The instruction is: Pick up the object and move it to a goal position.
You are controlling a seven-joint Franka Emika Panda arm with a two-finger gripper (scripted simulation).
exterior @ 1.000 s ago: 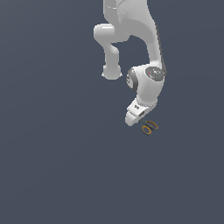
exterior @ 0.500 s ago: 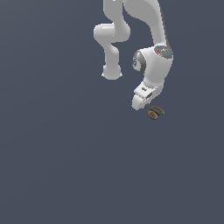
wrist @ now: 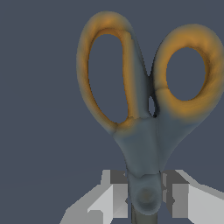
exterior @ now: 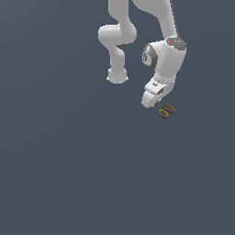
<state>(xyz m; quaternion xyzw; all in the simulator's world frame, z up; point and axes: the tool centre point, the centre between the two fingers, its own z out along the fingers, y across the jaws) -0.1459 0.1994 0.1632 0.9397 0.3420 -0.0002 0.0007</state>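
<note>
The object is a small pair of scissors [wrist: 144, 131] with two orange loop handles. In the wrist view it fills the frame, and its pivot sits between my two fingertips [wrist: 114, 197]. My gripper [wrist: 146, 199] is shut on the scissors near the pivot. The blades are hidden. In the exterior view the gripper [exterior: 153, 102] hangs from the white arm at the upper right, and the orange handles [exterior: 166, 110] stick out beside it toward the exterior view's right.
The white arm [exterior: 120, 36] with its base post [exterior: 116, 73] stands at the top of the exterior view. A plain dark grey surface [exterior: 69, 174] lies all around.
The arm has carried the scissors upward and a little toward the exterior view's right over the last second. The handles stay at the gripper's tip throughout.
</note>
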